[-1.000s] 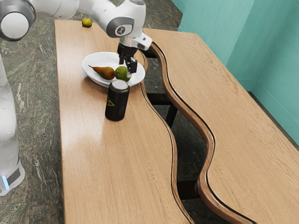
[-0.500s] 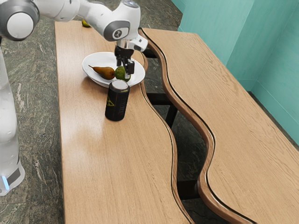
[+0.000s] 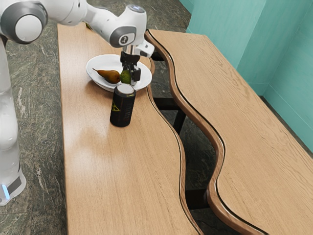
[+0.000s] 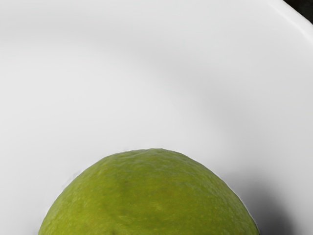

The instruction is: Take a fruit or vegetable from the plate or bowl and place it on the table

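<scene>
the green lime [image 3: 124, 77] is on the white plate [image 3: 103, 61], inside its raised rim, and the black gripper [image 3: 130, 77] is down at this lime. about the fingers, i cannot tell if they are open or if they already grip the fruit. in the exterior view the lower part of the gripper covers one side of the lime. in the wrist view the top of the lime is round and a little rough, with a soft shadow beside it on the plate.

the brown pear [image 3: 108, 76] lies on its side on the same plate, just beside the lime. its thick end is toward the lime, and its thin stem points to the exterior view's left. the black can [image 3: 122, 110] stands upright on the wooden bench [image 3: 115, 166], near the plate, and it has a yellow mark and a light metal top. if the can touches the plate, i cannot say. the bench has a long wavy gap, and through it one sees dark supports [image 3: 168, 104] and the stone floor [image 3: 34, 103]. at the exterior view's right there is a turquoise wall [image 3: 274, 44].
</scene>
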You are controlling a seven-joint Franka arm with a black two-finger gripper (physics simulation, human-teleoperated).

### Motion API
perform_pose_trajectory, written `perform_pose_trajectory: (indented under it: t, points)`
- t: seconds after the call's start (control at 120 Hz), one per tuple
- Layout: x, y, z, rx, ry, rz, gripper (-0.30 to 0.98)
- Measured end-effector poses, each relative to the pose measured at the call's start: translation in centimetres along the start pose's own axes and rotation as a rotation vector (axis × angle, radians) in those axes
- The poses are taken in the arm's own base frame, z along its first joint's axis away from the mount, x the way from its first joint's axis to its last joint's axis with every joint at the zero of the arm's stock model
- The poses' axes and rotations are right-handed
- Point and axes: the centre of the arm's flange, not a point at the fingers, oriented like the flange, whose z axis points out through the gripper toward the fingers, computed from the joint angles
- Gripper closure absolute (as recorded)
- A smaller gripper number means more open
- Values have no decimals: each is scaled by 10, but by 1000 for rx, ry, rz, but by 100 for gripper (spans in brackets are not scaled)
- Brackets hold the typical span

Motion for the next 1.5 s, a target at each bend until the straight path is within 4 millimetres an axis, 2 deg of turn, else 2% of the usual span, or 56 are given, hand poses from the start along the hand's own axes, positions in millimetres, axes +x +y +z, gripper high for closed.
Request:
perform_pose_trajectory:
  t: [0.142,0.25,0.367,0.45,0.558,0.6,0.642,0.675,0.792,0.833,0.875,0.925,1.05,1.092,1.15,1.25,1.467,1.5]
  points:
    - [-1,-3,0,-6,3,-9,21]
    - [-2,-4,-5,-2,7,-8,30]
    - [-4,-2,-23,10,19,5,39]
    - [1,6,-48,21,43,27,40]
    - [20,44,-106,40,92,105,40]
    - [27,64,-130,51,107,144,39]
    - [30,88,-145,57,107,187,38]
    - [31,109,-152,62,99,224,38]
    - [23,206,-164,80,74,395,39]
    - [18,229,-164,85,62,433,39]
    - [15,241,-158,90,43,452,38]
    - [12,244,-149,93,16,455,39]
    - [9,235,-129,99,-38,429,39]
    - [9,235,-125,98,-47,428,27]
    - [10,238,-124,94,-53,430,17]
    - [9,239,-124,89,-59,430,9]
    - [9,238,-123,85,-66,429,2]
    - [12,237,-129,85,-54,428,1]
